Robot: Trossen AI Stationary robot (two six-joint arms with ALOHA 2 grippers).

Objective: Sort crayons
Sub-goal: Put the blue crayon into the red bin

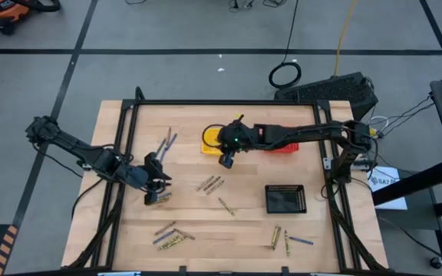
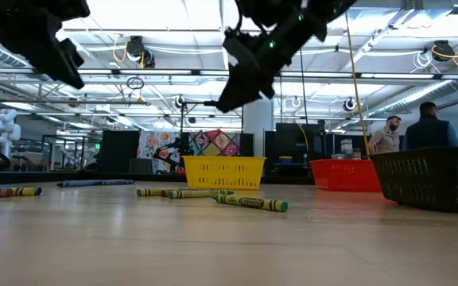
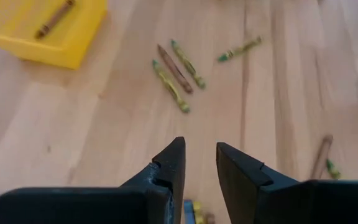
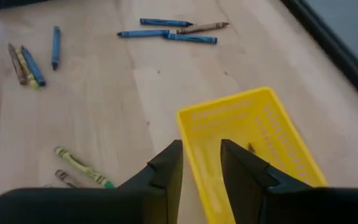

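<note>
Yellow basket (image 4: 253, 149) sits under our right gripper (image 4: 201, 163), jaws parted and empty like the left gripper's (image 3: 199, 167); crayons (image 1: 210, 184) lie scattered, so we risk grabbing two together.

You had olive, brown and blue crayons (image 1: 212, 185), yellow basket (image 1: 212, 139), red basket (image 1: 282, 149), black basket (image 1: 285, 198).
</note>
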